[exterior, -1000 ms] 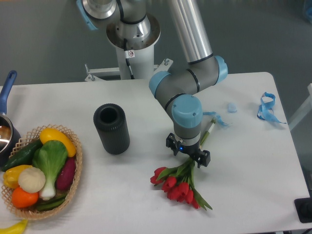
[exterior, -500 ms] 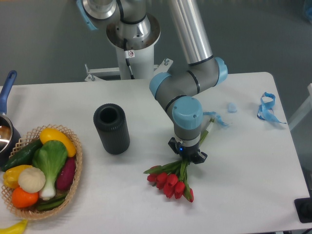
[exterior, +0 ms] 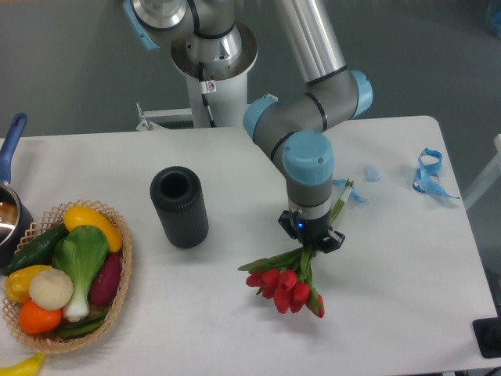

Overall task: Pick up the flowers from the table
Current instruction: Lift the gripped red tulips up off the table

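The flowers (exterior: 288,280) sit at the middle-right of the table (exterior: 391,313), red heads pointing toward the near edge and stems running up under the gripper (exterior: 312,241), whose fingers are pressed together on the stems just above the leaves. White tabletop lies bare on both sides of the bunch and between it and the near edge; the right edge is well apart. Compared with half a second ago, the gripper has shifted a little to the right and the bunch has swung with it, the heads now hanging more to the right and seeming raised off the surface, though a gap under them is hard to judge. A black cylinder (exterior: 179,207) stands upright well to the left, and a basket (exterior: 120,270) of vegetables sits at the far left edge beside a pot (exterior: 9,211). Blue ribbon scraps (exterior: 427,176) lie near the far right corner, clear of the arm.
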Robot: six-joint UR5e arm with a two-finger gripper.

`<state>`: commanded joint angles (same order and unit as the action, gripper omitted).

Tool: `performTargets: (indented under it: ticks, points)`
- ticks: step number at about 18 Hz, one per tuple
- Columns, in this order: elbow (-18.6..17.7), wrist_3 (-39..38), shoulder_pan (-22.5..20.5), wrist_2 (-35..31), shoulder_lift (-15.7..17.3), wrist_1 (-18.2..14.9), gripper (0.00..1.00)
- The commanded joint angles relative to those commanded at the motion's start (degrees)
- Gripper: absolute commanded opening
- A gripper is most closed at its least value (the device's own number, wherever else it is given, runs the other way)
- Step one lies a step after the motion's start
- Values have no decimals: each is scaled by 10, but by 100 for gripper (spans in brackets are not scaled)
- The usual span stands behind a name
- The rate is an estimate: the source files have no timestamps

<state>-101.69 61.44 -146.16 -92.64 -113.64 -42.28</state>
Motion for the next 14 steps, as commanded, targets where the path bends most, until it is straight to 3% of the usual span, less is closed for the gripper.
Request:
performTargets:
  ticks: [4, 10, 14]
  points:
    - [13, 2, -9, 5, 15, -14, 4]
    - [93, 4, -7, 12, 10, -124, 4]
    - [105, 4, -4, 13, 4, -128, 3]
